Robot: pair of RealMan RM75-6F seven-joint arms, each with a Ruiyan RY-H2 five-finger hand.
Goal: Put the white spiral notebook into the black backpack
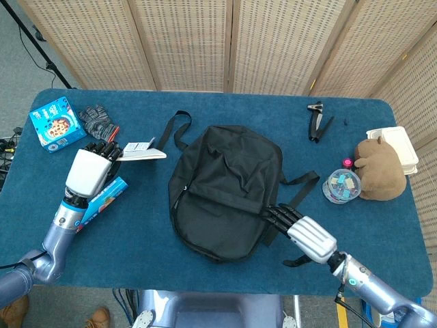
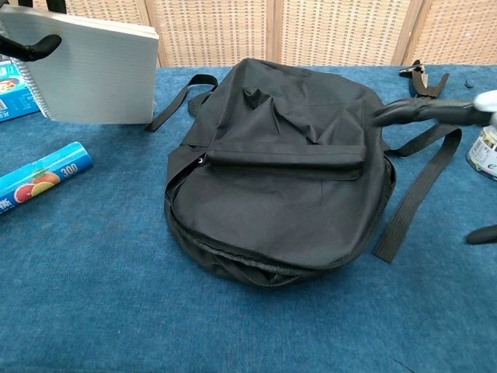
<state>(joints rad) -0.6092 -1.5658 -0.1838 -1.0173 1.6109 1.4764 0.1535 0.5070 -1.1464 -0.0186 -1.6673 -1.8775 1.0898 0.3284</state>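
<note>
Fingers [image 2: 31, 48] partly hidden behind notebook [image 2: 93, 66]

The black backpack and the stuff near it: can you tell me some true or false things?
1. The left hand holds the white spiral notebook above the blue table. True.
2. The notebook is inside the black fabric backpack. False: it is still outside, to its left.
3. The right hand reaches toward the backpack's right side. True.
4. The brown plush toy lies on the backpack. False: it sits near the table's right edge.
</note>
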